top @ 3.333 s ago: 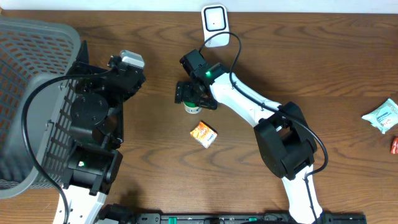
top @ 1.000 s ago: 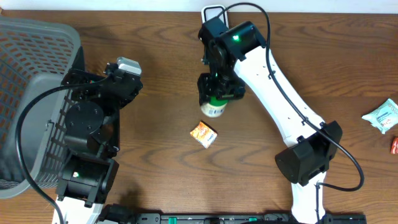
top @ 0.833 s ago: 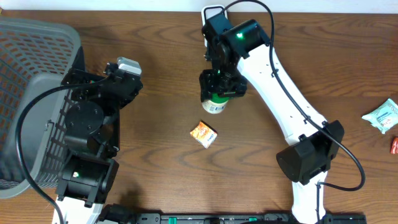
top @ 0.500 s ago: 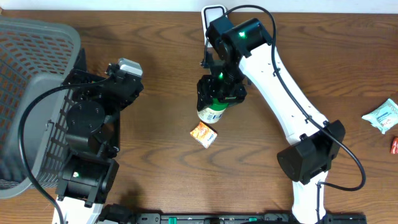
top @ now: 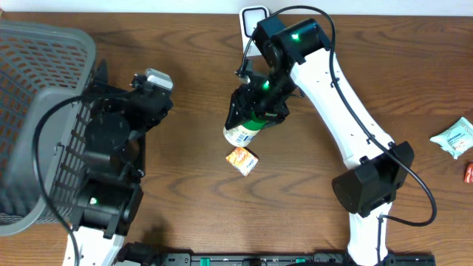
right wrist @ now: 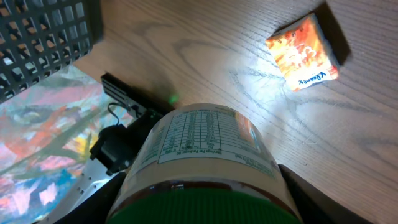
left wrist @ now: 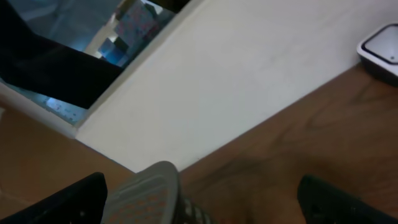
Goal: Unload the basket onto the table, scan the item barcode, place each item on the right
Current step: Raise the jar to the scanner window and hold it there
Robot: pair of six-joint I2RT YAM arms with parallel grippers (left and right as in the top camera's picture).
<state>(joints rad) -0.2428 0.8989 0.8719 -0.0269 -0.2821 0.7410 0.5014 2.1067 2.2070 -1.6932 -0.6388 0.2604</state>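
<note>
Jaws of the right gripper (top: 256, 112) pinch a bottle (top: 241, 134) near its green-capped end, holding it tilted in the middle of the overhead frame with its label end toward the lower left. In the right wrist view the small print on the label is too fine to read, and no barcode can be made out. An orange packet (top: 242, 159) lies on the worktop (top: 185, 199) just below the bottle. At top centre the white scanner (top: 253, 15) is partly covered by the right arm. Jaws of the left gripper (left wrist: 199, 204) stand spread wide, with only the dark fingertips (left wrist: 78, 200) showing in the lower corners of its wrist view. A grey basket (top: 37, 52) is cut off at the left edge. At the right edge lie a pale packet (top: 454, 138) and a red item (top: 468, 173), mostly out of frame.
</note>
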